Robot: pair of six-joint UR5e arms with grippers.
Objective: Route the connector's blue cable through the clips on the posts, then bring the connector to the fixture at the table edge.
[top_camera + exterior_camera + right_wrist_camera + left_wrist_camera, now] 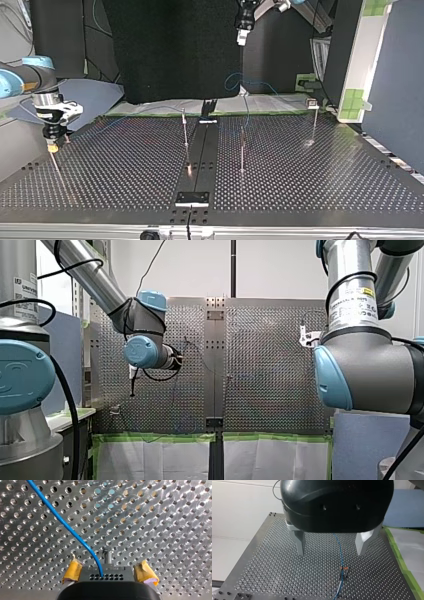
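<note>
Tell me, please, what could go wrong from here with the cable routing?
1. My right pincer holds the connector just short of a post; pushing ahead could strike it.
2. The cable loops slack near the middle posts, so a pull may snag it.
3. My left pincer is open, high above the cable, so nothing guides that slack.

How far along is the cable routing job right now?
Done: the blue cable seems seated in one post's clip; other clips are too small to judge. In hand: my right gripper grips the connector. Left: remaining routing and the delivery; my left gripper hangs open.
</note>
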